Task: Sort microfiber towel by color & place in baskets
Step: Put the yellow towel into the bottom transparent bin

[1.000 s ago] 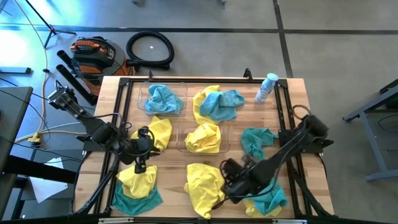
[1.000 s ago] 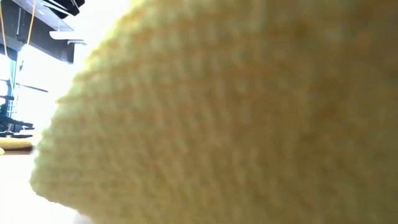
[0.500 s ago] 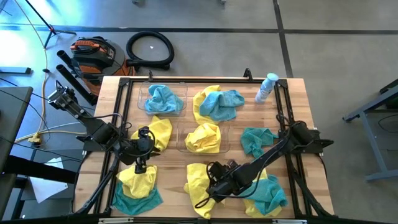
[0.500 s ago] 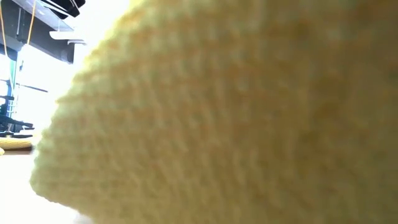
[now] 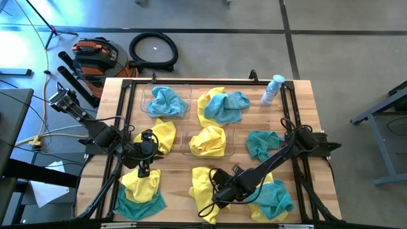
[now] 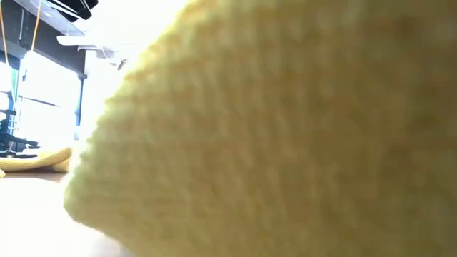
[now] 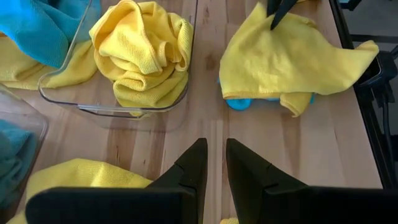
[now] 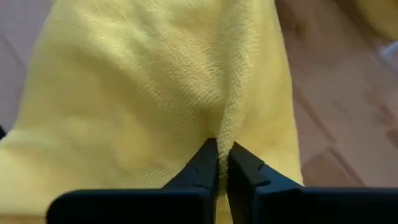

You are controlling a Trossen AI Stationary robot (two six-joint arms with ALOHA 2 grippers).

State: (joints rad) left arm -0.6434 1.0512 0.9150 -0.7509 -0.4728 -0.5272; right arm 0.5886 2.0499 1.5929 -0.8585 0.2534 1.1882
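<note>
Yellow and teal towels lie in heaps on the wooden table. One clear basket at the far left holds a teal towel. A second basket at the middle holds a yellow towel. My right gripper is shut on a spread yellow towel at the near middle, which fills the low view. My left gripper is shut and empty over bare wood at the left, between yellow towels; it also shows in the left wrist view. My right gripper pinches a raised fold of the yellow towel between its two fingers, near the towel's middle. The fingers slant down from the table's right side. The rest of the towel lies spread on the table around the fold.
A small white and light-blue bottle stands at the far right. A yellow and teal heap lies at the far middle, a teal towel at the right, a mixed heap at the near left, and another under my right arm.
My right gripper has gone toward the table's left edge, over the near-middle yellow towel, to its middle. In the low view the towel's left edge has drawn toward the right.
</note>
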